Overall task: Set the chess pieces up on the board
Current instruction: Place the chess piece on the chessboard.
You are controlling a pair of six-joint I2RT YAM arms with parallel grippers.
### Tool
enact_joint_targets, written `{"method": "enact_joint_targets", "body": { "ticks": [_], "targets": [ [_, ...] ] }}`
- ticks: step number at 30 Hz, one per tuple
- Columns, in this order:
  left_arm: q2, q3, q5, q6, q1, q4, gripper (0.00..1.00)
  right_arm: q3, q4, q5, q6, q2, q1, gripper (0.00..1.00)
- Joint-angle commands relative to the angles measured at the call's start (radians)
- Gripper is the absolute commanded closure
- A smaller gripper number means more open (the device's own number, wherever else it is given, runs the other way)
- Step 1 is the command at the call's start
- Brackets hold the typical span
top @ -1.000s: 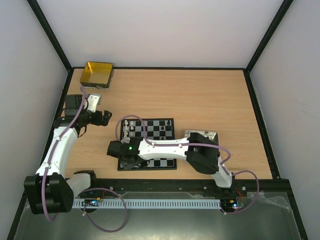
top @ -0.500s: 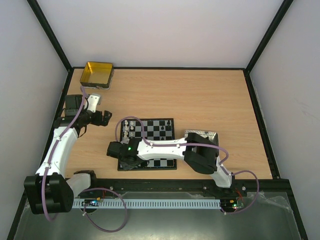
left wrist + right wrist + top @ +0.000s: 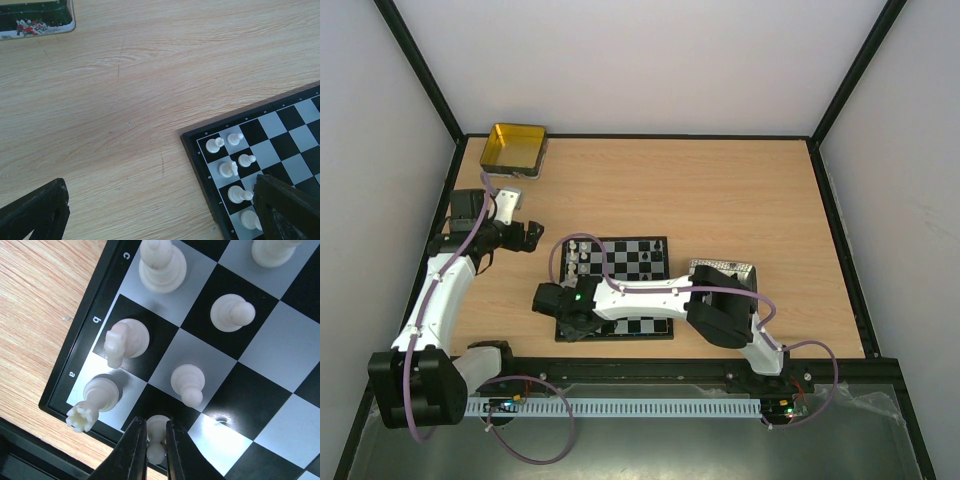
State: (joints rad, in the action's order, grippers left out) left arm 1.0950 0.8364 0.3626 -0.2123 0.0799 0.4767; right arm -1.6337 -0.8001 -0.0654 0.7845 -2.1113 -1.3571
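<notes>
The chequered board (image 3: 640,248) lies at the table's near middle. My right gripper (image 3: 155,447) is shut on a white pawn (image 3: 157,432) that stands on a black square at the board's near-left corner (image 3: 563,333). Beside it stand a white rook (image 3: 97,392), a knight (image 3: 125,340) and another pawn (image 3: 187,382). In the top view the right gripper (image 3: 572,322) covers that corner. My left gripper (image 3: 530,236) is open and empty, left of the board; its wrist view shows several white pieces (image 3: 232,167) on the board's corner (image 3: 200,145).
A gold tin (image 3: 515,148) stands at the far left corner; its edge shows in the left wrist view (image 3: 35,20). A grey tray (image 3: 738,268) lies right of the board, partly under the right arm. Black pieces (image 3: 648,260) stand on the board's right side.
My right gripper has shifted slightly left and toward the near edge over the board's near-left corner. The left arm has not moved.
</notes>
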Motion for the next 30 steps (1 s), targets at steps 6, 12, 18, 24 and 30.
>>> {"method": "enact_joint_targets", "body": {
  "ticks": [6, 12, 18, 24, 30],
  "targets": [
    [-0.012, -0.012, 0.017, 0.008, 0.006, -0.011, 0.00, -0.041, -0.016, 0.015, -0.016, -0.014, -0.005, 0.89],
    [-0.013, -0.012, 0.023, 0.007, 0.006, -0.008, 0.00, -0.047, -0.024, 0.020, -0.019, -0.015, -0.005, 0.88],
    [-0.012, -0.013, 0.025, 0.006, 0.006, -0.007, 0.01, -0.048, -0.033, 0.033, -0.018, -0.012, -0.006, 0.85],
    [-0.010, -0.011, 0.037, -0.001, 0.007, -0.002, 0.00, -0.035, -0.050, 0.071, -0.002, 0.034, -0.005, 0.81],
    [-0.013, -0.011, 0.039, -0.002, 0.007, 0.000, 0.01, -0.006, -0.103, 0.156, 0.051, 0.157, -0.004, 0.79]
  ]
}}
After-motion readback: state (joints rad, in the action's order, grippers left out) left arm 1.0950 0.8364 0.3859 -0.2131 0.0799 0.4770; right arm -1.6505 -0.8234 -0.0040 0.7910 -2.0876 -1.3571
